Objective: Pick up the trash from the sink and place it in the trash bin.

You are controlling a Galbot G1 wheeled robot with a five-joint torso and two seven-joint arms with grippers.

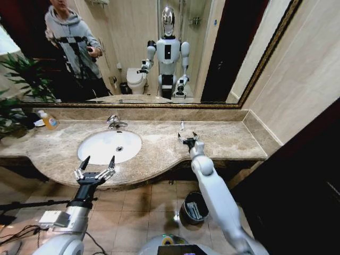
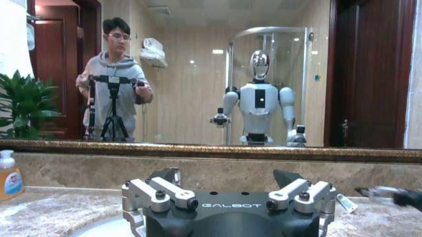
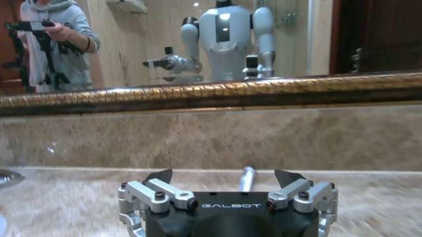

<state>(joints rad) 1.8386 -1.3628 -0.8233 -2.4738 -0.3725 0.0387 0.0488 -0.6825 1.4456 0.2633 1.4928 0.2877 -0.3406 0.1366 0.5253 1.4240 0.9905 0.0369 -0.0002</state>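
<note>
Marble counter (image 1: 159, 154) carries the white sink (image 1: 109, 146). Left gripper (image 1: 95, 169) hovers at its front rim, fingers spread. Right gripper (image 1: 188, 139), also spread, nears a white tube (image 1: 181, 125). Trash bin (image 1: 193, 207) stands below.

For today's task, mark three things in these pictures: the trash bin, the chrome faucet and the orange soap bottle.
trash bin (image 1: 186, 212): head view, on its dark side wall, on the floor below the counter.
chrome faucet (image 1: 113, 121): head view, on its spout behind the basin.
orange soap bottle (image 1: 50, 121): head view, on its body, at the counter's left.
</note>
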